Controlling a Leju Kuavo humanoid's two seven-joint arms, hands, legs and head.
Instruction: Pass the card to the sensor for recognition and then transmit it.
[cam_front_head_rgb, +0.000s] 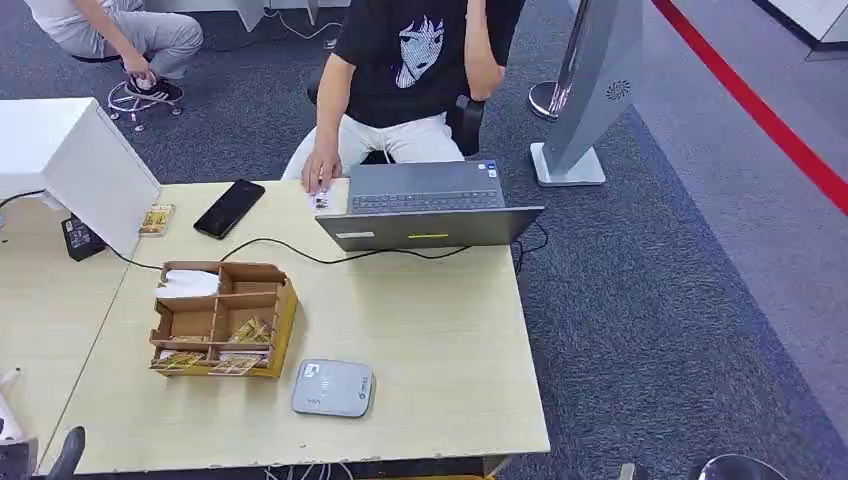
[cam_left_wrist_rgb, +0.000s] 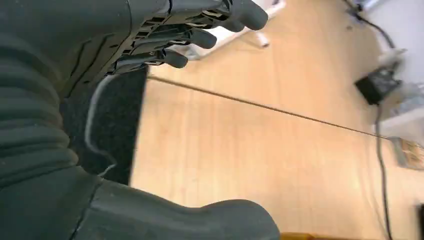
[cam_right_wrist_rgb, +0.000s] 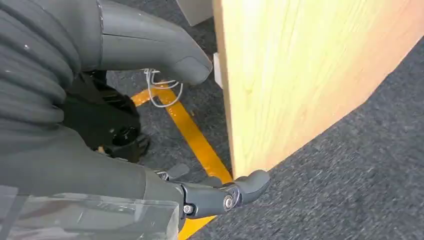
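Right now our left hand (cam_left_wrist_rgb: 165, 35) hangs over the bare tabletop (cam_left_wrist_rgb: 260, 150), fingers (cam_left_wrist_rgb: 200, 37) spread and holding nothing; our right hand (cam_right_wrist_rgb: 165, 125) sits below the table's edge beside the wooden side panel (cam_right_wrist_rgb: 300, 75), thumb and fingers apart, likewise empty. On the table (cam_front_head_rgb: 430, 330) the cardboard organizer (cam_front_head_rgb: 225, 318) holds the cards (cam_front_head_rgb: 250, 332), some tilted in its compartments and some lying flat along its near edge, long sides running across the table. Just beside it, toward our right, lies the grey sensor (cam_front_head_rgb: 333, 388), flat, its long axis also across. Farther back, a person's hand (cam_front_head_rgb: 320, 170) rests near a laptop (cam_front_head_rgb: 430, 205) and a black phone (cam_front_head_rgb: 229, 208).
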